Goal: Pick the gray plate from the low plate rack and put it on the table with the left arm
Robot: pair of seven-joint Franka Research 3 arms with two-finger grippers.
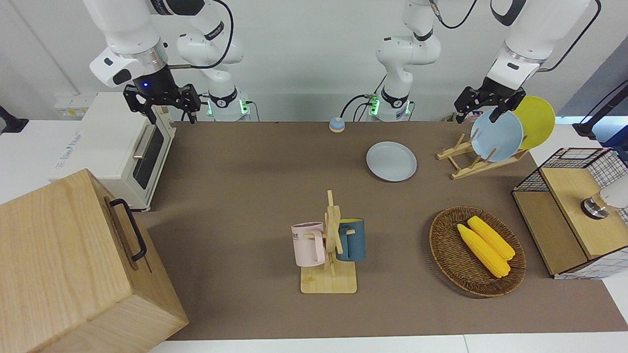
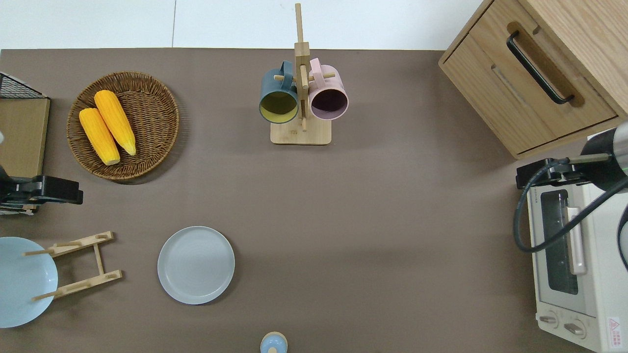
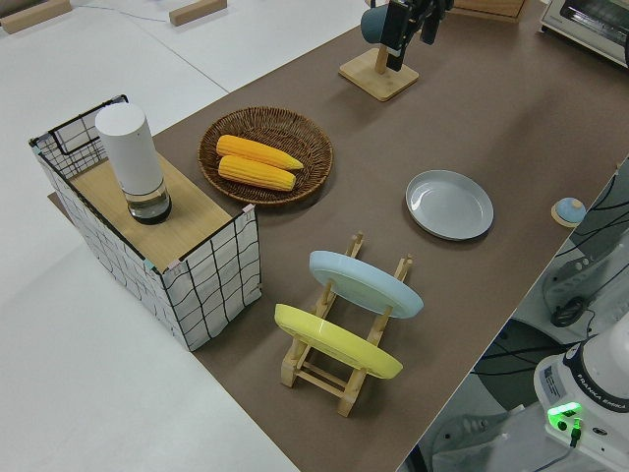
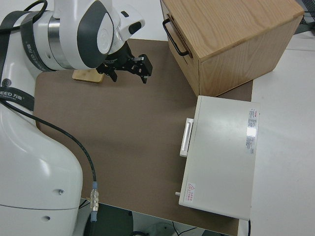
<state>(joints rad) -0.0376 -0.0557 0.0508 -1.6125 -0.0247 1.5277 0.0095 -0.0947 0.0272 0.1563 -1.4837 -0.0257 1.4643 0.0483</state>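
The gray plate [image 1: 391,161] lies flat on the brown table [image 1: 245,196], beside the low plate rack [image 1: 478,165] toward the right arm's end; it also shows in the overhead view [image 2: 196,264] and the left side view [image 3: 449,204]. The rack [image 2: 78,264] holds a light blue plate [image 1: 496,136] and a yellow plate [image 1: 539,120] on edge. My left gripper [image 1: 476,113] is open and empty, raised over the table near the rack. The right arm is parked, its gripper [image 1: 169,110] open.
A wicker basket [image 1: 441,245] with two corn cobs, a wooden mug stand [image 1: 329,245] with two mugs, a wire crate [image 1: 569,162], a toaster oven [image 1: 122,147], a wooden cabinet [image 1: 64,264] and a small blue bell [image 1: 336,124] stand around the table.
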